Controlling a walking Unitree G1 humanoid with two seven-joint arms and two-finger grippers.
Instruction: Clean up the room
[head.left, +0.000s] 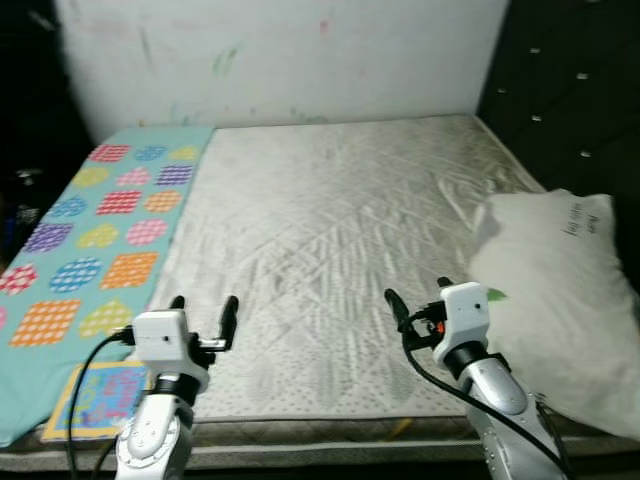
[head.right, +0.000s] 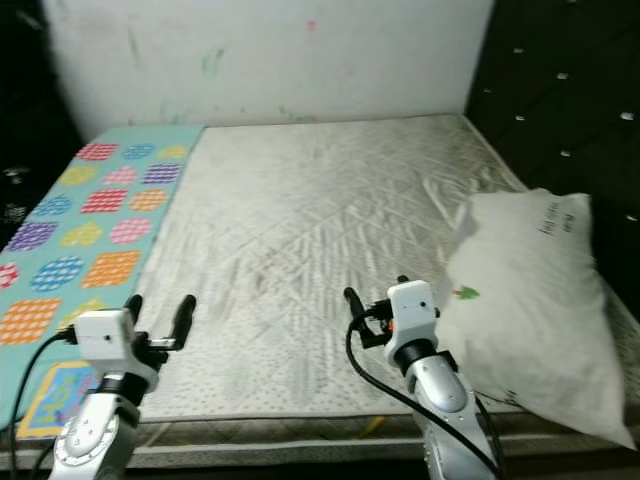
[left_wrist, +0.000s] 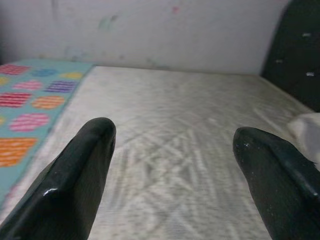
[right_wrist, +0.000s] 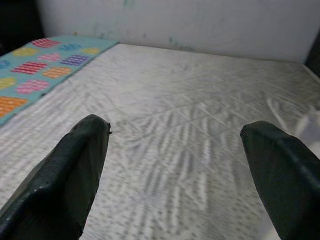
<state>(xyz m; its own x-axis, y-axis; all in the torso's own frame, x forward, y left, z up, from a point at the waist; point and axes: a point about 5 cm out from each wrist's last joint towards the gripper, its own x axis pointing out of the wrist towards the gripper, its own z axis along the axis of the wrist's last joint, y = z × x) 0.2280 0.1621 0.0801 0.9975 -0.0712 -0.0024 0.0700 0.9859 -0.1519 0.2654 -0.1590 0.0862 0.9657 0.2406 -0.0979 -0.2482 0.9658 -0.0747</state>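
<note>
Turquoise cloth runs down the left side of the head-camera frame: a thin blanket (head.left: 95, 235) printed with rows of rounded patches in checked orange, pink, purple, yellow and blue, lying flat along the left strip of the bed. At its near end, in the lower left corner, a flat square picture book (head.left: 98, 398) with a yellow border and a busy blue and pink cover rests on the cloth. Just right of it the left gripper (head.left: 203, 309) rises from a boxy white wrist over the front edge of the bed, its two glossy black fingers (left_wrist: 75, 185) spread wide with nothing between them. Across the middle of the frame stretches the bare mattress (head.left: 330, 250), a pale grey-white quilted surface stitched in large diamonds and speckled with tiny dots, rumpled into soft creases toward the right. Behind it, along the top of the frame, stands a whitish wall (head.left: 280, 55) smudged with faint green and pink marks. The right gripper (head.left: 418, 290) hovers over the mattress at lower centre right, its rounded black fingers (right_wrist: 65, 185) likewise wide apart and empty, a black cable looping across its silver arm. Just beside it on the right lies a plump white pillow (head.left: 560, 300), wrinkled and puffy, with a small green mark near the middle of its left edge. A dark tufted headboard (head.left: 570, 90) with buttons occupies the upper right.
</note>
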